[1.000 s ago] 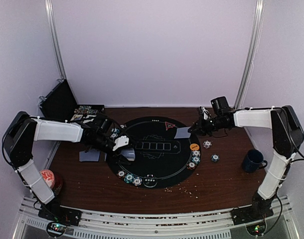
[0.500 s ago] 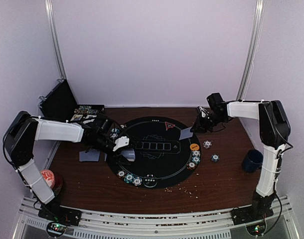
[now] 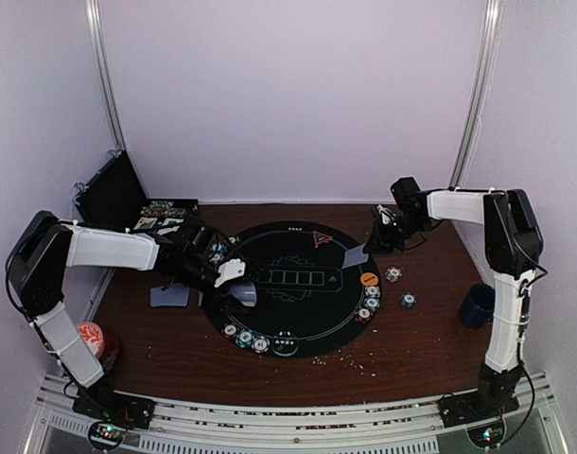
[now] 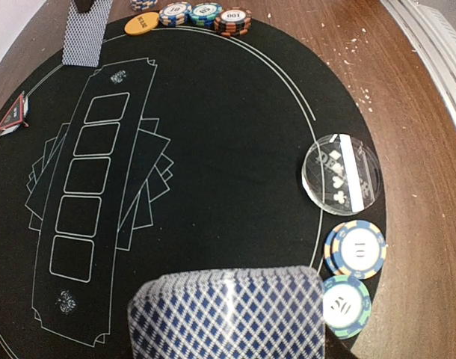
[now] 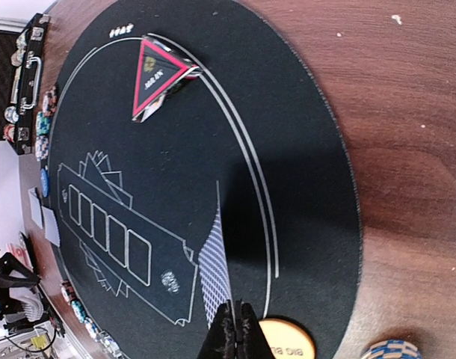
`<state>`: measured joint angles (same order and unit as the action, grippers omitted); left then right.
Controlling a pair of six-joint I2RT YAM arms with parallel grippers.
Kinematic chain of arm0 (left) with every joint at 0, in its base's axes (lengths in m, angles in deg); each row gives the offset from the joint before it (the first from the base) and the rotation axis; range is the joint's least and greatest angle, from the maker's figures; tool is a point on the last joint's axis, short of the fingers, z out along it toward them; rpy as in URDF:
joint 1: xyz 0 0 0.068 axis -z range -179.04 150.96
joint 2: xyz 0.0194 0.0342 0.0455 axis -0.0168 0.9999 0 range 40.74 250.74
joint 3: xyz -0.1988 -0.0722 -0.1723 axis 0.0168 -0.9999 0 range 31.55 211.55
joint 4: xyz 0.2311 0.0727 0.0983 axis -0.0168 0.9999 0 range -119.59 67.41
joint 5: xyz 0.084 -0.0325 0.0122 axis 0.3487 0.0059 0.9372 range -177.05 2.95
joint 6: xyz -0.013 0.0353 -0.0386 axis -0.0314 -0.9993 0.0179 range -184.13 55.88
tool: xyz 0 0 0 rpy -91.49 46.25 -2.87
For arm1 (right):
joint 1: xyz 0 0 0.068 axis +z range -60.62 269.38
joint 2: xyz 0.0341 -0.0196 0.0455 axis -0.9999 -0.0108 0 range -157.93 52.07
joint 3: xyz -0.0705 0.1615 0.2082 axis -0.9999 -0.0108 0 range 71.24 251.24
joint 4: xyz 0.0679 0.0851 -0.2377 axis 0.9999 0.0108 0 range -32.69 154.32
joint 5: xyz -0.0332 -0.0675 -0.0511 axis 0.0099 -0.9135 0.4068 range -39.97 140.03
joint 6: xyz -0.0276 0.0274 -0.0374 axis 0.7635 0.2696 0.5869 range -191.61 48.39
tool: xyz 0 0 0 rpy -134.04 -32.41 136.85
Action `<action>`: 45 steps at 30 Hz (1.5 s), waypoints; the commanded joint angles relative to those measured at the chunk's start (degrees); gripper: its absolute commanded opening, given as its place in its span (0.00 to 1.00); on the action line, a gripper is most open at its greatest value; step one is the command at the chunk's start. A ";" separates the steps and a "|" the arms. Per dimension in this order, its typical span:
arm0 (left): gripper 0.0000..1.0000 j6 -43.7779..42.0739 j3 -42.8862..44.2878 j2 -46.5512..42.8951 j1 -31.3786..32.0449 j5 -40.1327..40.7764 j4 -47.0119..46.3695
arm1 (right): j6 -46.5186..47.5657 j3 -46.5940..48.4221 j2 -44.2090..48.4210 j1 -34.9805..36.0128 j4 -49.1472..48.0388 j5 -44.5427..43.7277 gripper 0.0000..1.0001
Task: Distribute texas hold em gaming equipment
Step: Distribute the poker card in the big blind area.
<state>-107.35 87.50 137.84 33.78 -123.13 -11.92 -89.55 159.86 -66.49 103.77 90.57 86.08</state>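
My left gripper (image 3: 234, 280) is shut on a deck of blue-diamond-backed playing cards (image 4: 228, 314) over the left side of the round black mat (image 3: 298, 307); the deck hides its fingers in the left wrist view. At the mat's right edge, my right gripper (image 5: 234, 323) is shut on a single card (image 5: 214, 269), held edge-up above the mat (image 5: 176, 187). A red triangle marker (image 5: 155, 75) sits at the mat's far side. An orange button (image 3: 369, 279) and stacked chips (image 3: 369, 307) lie on the right rim. More chips (image 4: 353, 250) and a clear disc (image 4: 342, 173) lie on the near rim.
Two loose chips (image 3: 399, 287) lie on the wood right of the mat, and a dark blue mug (image 3: 480, 305) stands beyond them. Two cards (image 3: 169, 296) lie left of the mat. A red-topped can (image 3: 92, 339) stands front left, an open black case (image 3: 113, 194) back left.
The right arm has drawn back toward the far right, carrying its card slightly right to the mat's edge. The left arm and its deck have not moved.
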 commanded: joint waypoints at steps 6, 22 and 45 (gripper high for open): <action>0.42 -0.95 1.79 0.72 -0.28 -0.87 -0.95 | 2.41 7.20 -5.65 -2.14 5.53 -4.70 0.02; 0.42 -1.07 2.09 1.35 -0.29 -0.92 -0.54 | 3.06 10.39 -6.91 -3.01 8.26 -11.50 0.37; 0.42 -0.90 2.13 1.08 -0.27 -0.75 -0.53 | -13.08 -14.16 31.07 7.11 -9.53 -29.77 1.00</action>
<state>-107.61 88.26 138.91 33.80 -123.10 -11.53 -96.04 153.63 -41.25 111.51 88.73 56.53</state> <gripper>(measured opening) 0.495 0.999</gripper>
